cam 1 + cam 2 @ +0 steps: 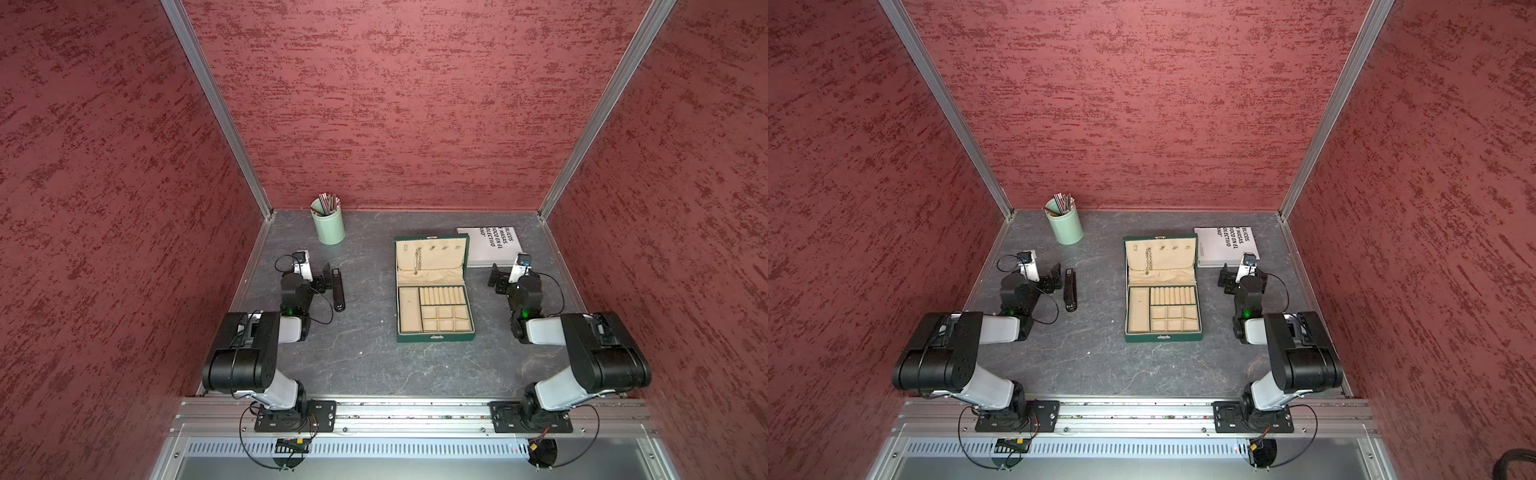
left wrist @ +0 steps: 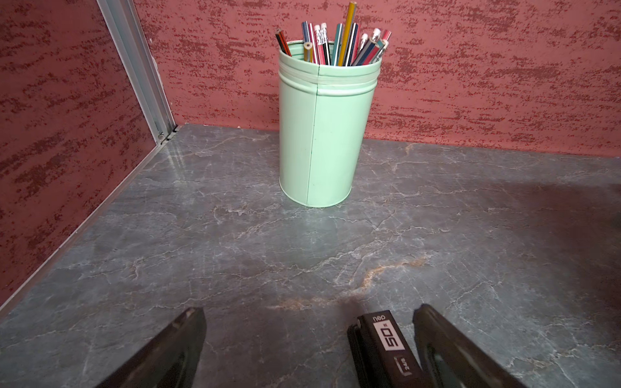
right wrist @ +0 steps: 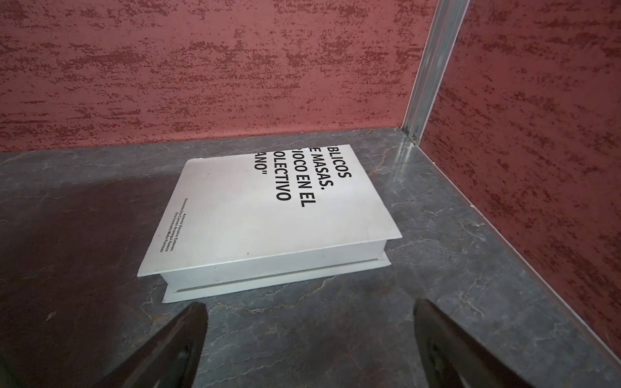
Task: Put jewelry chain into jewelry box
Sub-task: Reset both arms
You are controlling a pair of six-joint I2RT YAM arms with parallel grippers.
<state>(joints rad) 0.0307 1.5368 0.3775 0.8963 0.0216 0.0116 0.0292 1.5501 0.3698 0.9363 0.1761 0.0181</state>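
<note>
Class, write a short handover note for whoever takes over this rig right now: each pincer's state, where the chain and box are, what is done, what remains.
Left pincer: open, empty, a black stapler close by its fingers.
Right pincer: open, empty, pointed at the white book.
Jewelry box: open, mid-table between the arms.
Jewelry chain: on the open lid's beige lining, not in the base compartments.
Done: chain appears to be in the box.
Left: perhaps only checking it sits securely.
</note>
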